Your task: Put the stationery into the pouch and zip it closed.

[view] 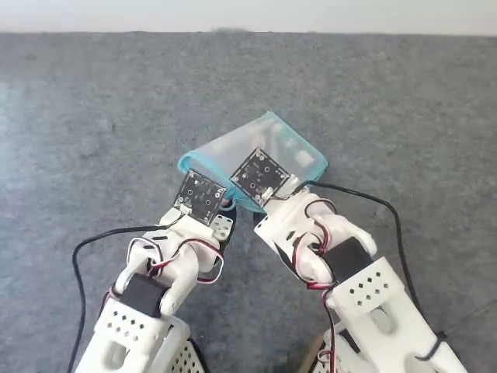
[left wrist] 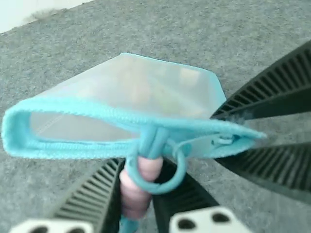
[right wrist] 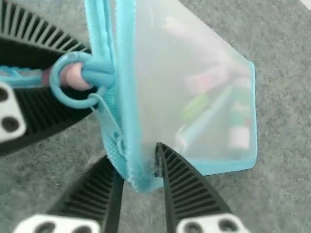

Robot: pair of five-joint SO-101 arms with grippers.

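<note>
Your two arms meet over the grey felt table (view: 78, 116) at the middle of the high view. The left arm (view: 155, 287) rises from the lower left of the frame and the right arm (view: 342, 264) from the lower right. Between them is one translucent, blue-edged pouch (view: 272, 144), just above the centre of the frame.

Your right gripper (right wrist: 141, 170) is pressed together on the pouch's zipped end corner, with one finger on each side of the blue seam. Your left gripper (left wrist: 138, 170) is nearly closed, pinching the one pink tab (left wrist: 138, 189) that hangs with a single blue ring (left wrist: 167, 184) from the zip slider.

The zip is shut from the right gripper's corner up to the slider, and the mouth gapes beyond it.

The stationery (right wrist: 194, 107) lies inside the pouch. Green, pink and white pieces show through the wall, too blurred for you to count.
</note>
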